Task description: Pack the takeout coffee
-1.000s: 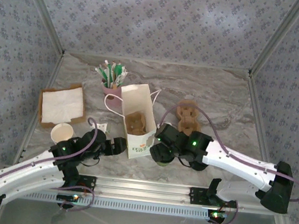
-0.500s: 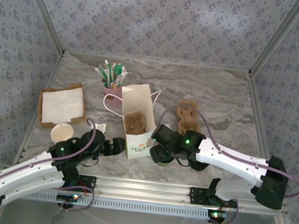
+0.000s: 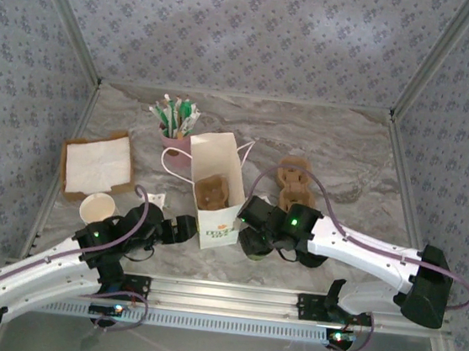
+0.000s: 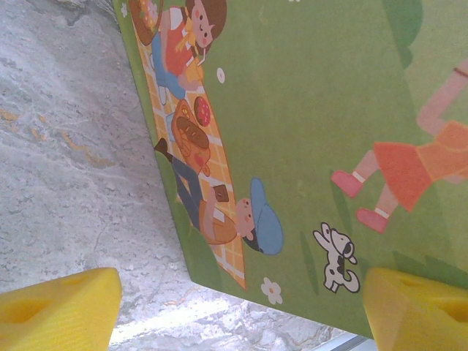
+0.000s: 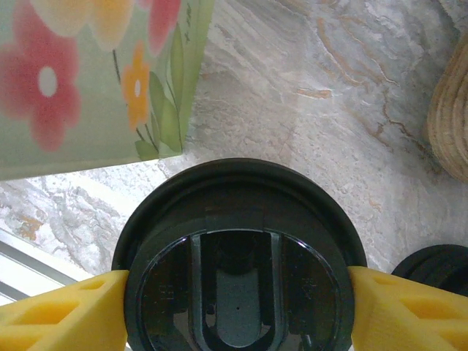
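Sitting between right tool (image 5: 238,296) fingers (image 5: 62,311) — takeout coffee (image 5: 238,248), upright

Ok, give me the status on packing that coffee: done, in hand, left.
Done: the takeout coffee has its black lid on, and the white bag stands open beside it. In hand: the right tool straddles the lid, fingers at both sides; a firm grip isn't clear. The left tool sits open by the bag. Left: lift the cup and lower it into the bag.

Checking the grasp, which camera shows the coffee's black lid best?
Right wrist: the black lid sits large and sharp between the yellow fingers. In the top external view, the right arm hides most of it.
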